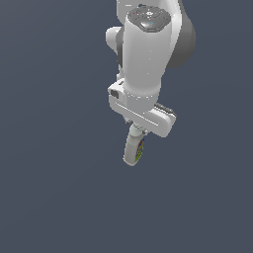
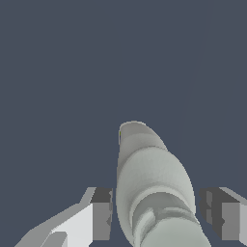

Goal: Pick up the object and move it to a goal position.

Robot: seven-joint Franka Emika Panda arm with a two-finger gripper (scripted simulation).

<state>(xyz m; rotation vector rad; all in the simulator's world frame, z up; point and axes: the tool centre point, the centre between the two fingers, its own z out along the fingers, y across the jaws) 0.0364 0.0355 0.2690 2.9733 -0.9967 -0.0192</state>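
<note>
Below the arm (image 1: 146, 54) | bottle (image 1: 134, 148) between the hand (image 2: 157, 214) fingers; grip contact unclear | dark plain ground all round

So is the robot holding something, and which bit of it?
Probably: the bottle hangs from the tool, gripped near its upper end. The wrist view shows gaps beside both fingers, so contact isn't certain.
</note>
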